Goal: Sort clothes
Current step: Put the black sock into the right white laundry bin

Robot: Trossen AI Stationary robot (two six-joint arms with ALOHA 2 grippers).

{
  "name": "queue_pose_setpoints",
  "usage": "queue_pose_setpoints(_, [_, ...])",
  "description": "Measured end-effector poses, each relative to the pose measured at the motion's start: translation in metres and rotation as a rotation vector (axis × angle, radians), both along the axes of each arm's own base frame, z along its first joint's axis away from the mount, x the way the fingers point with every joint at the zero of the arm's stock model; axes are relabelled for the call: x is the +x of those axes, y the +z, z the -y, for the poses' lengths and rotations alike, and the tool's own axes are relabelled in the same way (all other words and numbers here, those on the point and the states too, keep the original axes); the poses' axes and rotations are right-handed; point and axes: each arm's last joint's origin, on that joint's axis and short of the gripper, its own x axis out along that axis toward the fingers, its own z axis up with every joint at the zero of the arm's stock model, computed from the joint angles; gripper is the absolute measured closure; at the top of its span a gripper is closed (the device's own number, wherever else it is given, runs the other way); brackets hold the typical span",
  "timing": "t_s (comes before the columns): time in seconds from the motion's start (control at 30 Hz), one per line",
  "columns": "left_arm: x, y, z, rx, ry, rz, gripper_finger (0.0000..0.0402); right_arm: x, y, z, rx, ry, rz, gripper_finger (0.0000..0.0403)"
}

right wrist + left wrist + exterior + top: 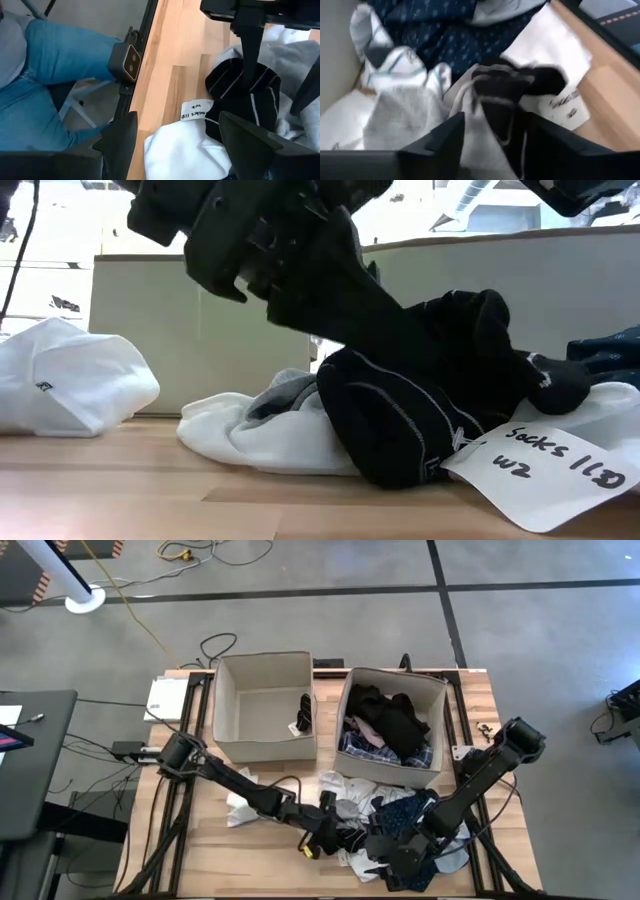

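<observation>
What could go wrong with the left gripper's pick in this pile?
1. The left gripper straddles a black sock lying on grey fabric; it may lift both.
2. The paper label lies against the sock and could be dragged along.
3. The right gripper hovers close by; the arms could collide.

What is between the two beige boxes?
Nothing: in the high view the left box and right box stand side by side, with just a narrow gap.

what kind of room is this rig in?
Probably a lab or workshop, not a home: bare grey concrete floor with loose cables trailing across it, a wooden worktable on a black metal frame, and two beige fabric boxes set out for sorting clothes.
</observation>
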Motion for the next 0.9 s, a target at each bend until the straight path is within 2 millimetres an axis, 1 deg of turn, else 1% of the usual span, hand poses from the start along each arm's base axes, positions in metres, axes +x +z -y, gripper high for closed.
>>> queue_pose_setpoints(0.1, [0.001, 0.005, 0.001, 0.014, -0.014, 0.023, 0.0249, 0.0, 0.0, 0.0, 0.0, -0.001, 0.002, 0.0111])
queue_pose_setpoints(0.33, [0.0, 0.008, 0.001, 0.049, -0.059, 0.03, 0.0377, 0.0, 0.0, 0.001, -0.017, -0.019, 0.01, 0.0111])
queue_pose_setpoints(0.37, [-0.001, 0.008, 0.002, 0.05, -0.075, 0.029, 0.0389, 0.0, 0.0, 0.001, -0.018, -0.02, 0.01, 0.0111])
queue_pose_setpoints(0.53, [-0.001, 0.008, 0.003, 0.045, -0.094, 0.023, 0.0398, 0.001, 0.0, 0.002, -0.031, -0.036, 0.02, 0.0111])
queue_pose_setpoints(0.6, [-0.002, 0.012, 0.002, 0.053, -0.098, 0.025, 0.0399, 0.001, 0.0, 0.002, -0.031, -0.053, 0.02, 0.0111])
queue_pose_setpoints(0.7, [-0.005, 0.026, 0.001, 0.07, -0.094, 0.062, 0.0399, 0.002, 0.0, 0.004, -0.048, -0.092, 0.035, 0.0111])
queue_pose_setpoints(0.9, [-0.018, 0.068, -0.007, 0.14, -0.077, 0.133, 0.04, 0.003, -0.001, 0.01, -0.125, -0.176, 0.071, 0.0111])
